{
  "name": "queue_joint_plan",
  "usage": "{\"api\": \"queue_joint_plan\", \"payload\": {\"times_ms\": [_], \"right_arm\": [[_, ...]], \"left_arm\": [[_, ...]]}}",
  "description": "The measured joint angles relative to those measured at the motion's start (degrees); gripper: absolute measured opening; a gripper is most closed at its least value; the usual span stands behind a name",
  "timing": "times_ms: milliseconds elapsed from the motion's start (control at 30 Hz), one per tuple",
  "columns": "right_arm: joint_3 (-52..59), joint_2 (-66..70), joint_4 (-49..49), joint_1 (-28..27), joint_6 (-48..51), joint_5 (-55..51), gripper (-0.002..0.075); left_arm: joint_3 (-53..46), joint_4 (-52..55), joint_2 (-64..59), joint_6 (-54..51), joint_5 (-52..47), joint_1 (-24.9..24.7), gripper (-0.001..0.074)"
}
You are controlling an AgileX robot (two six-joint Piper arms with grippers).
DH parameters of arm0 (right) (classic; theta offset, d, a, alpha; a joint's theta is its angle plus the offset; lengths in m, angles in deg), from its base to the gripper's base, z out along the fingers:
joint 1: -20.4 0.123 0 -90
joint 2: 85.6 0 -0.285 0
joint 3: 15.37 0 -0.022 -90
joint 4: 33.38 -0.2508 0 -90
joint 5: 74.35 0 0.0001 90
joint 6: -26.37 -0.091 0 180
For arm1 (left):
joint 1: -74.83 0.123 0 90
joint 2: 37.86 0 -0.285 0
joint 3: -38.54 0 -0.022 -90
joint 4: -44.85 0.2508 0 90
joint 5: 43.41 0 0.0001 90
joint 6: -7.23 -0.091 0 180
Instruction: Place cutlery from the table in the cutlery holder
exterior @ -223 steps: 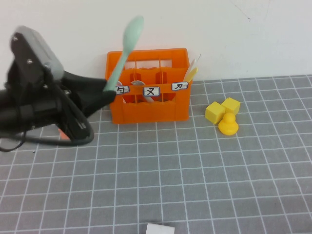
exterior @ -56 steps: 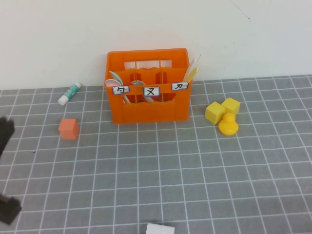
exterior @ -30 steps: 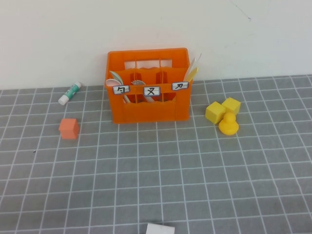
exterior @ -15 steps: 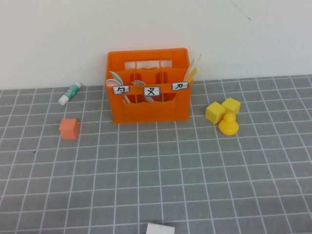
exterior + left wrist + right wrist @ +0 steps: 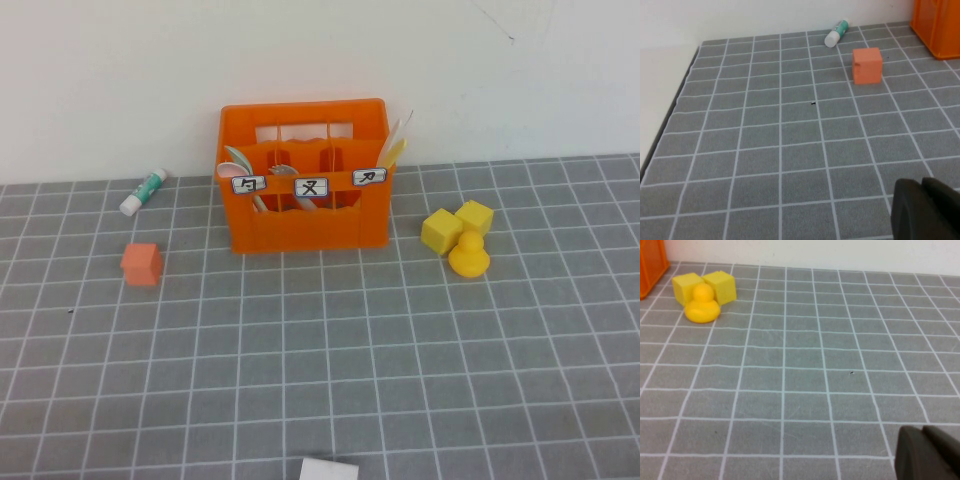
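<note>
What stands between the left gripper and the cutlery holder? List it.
Small orange cube lies beside the line from the shut left gripper to the cutlery holder; right gripper hovers low over the table.
</note>
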Motion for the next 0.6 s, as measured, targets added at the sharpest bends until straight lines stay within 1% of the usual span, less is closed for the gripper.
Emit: {"api": "queue_joint_plan", "payload": {"times_ms": [300, 600], "right_arm": [[0.0, 0.0, 0.0, 0.0, 0.0, 0.0, -0.0003], [0.0, 0.0, 0.0, 0.0, 0.0, 0.0, -0.0003]], "left_arm": [[0.0, 0.0, 0.0, 0.0, -0.1, 4.0, 0.0], [0.0, 0.0, 0.0, 0.0, -0.1, 4.0, 0.0]]}}
